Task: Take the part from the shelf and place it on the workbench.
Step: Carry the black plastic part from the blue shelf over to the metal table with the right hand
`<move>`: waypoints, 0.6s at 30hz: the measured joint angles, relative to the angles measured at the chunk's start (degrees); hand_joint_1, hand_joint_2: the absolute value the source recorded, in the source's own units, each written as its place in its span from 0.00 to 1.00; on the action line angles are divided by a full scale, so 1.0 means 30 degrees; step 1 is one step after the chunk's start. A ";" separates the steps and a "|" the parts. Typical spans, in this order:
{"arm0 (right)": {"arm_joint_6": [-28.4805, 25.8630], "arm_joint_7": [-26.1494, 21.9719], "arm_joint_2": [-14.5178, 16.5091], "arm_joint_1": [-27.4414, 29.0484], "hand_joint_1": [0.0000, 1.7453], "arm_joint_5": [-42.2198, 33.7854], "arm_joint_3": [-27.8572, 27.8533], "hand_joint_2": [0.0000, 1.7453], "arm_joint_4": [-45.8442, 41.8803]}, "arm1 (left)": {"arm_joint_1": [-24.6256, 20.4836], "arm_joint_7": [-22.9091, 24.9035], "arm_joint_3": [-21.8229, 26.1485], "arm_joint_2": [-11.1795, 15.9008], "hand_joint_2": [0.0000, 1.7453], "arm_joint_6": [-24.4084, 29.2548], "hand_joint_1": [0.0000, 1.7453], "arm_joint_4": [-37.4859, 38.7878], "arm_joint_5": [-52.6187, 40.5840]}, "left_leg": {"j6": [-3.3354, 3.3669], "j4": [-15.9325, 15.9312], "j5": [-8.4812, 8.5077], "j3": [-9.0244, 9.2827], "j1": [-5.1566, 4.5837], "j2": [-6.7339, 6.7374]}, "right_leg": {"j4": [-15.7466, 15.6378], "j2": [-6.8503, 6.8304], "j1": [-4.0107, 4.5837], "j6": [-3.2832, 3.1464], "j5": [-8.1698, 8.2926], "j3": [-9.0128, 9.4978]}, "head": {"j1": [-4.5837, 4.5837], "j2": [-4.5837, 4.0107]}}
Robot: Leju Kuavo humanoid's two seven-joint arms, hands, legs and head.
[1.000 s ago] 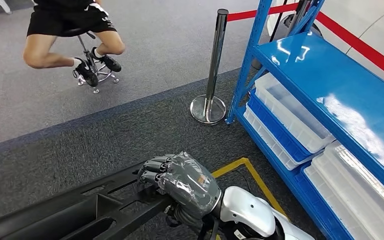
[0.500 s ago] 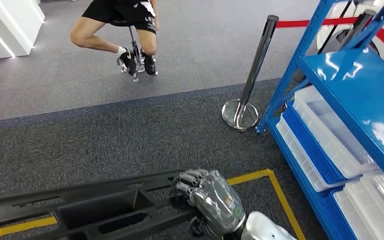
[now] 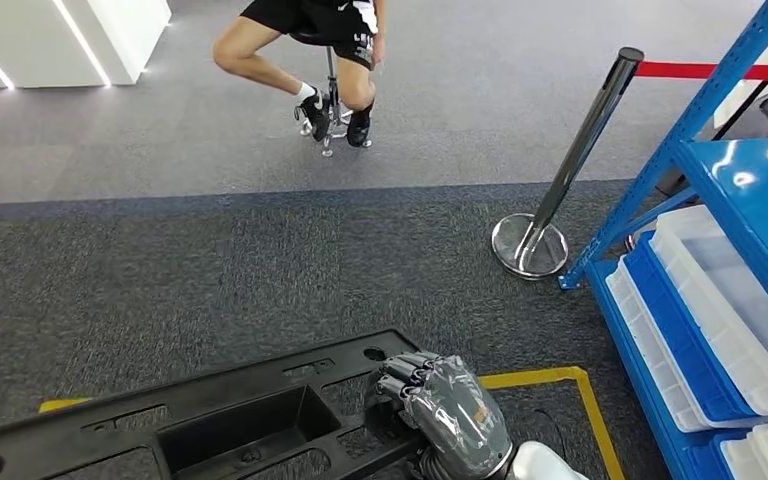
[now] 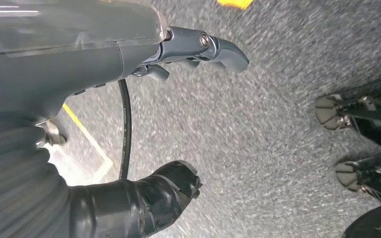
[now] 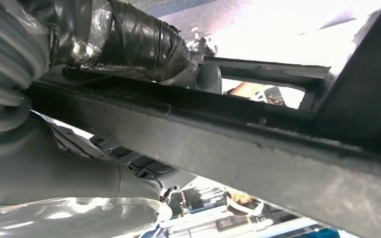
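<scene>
**Long black part carried in the right hand beside the blue shelf**

The right hand (image 3: 447,412) grips the long black part (image 3: 210,425) at one end, with its dark fingers (image 3: 400,372) curled over the part's edge. In the right wrist view the same hand (image 5: 129,44) is wrapped round a bar of the part (image 5: 238,144), thumb on one side and fingers on the other, so the hold is a closed one.

The part is a flat moulded piece with a deep rectangular recess and several slots. It stretches away from the blue shelf (image 3: 750,190), hanging above the dark carpet (image 3: 210,270), with its gripped end the one nearer the shelf. A yellow floor line (image 3: 560,378) runs under that end, between the part and the shelf.

The left hand (image 4: 129,148) hangs over the carpet with nothing in it; its fingers (image 4: 213,44) and thumb are apart.

The shelf's lower levels hold white and blue trays (image 3: 730,320). Just beside the shelf's near post stands a chrome stanchion (image 3: 560,190) with a red belt (image 3: 700,70) running from its top past the shelf. Well away from the shelf, on grey carpet beyond the dark strip, a person (image 3: 310,40) sits on a stool (image 3: 328,95), and a white cabinet (image 3: 70,35) stands farther off still.
</scene>
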 joint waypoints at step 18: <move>0.1056 0.0005 0.0694 0.0904 1.00 0.2182 -0.0736 1.00 -0.0060 | -0.1235 0.0055 -0.1336 0.0842 1.00 -0.0120 0.00 0.0015 -0.4357 | 0.0008 -0.0172 -0.0479 0.0393 -0.0258 0.2698 | -0.0212 -0.3861 0.0455 -0.0307 -0.0017 0.0127 | -0.0119 0.0000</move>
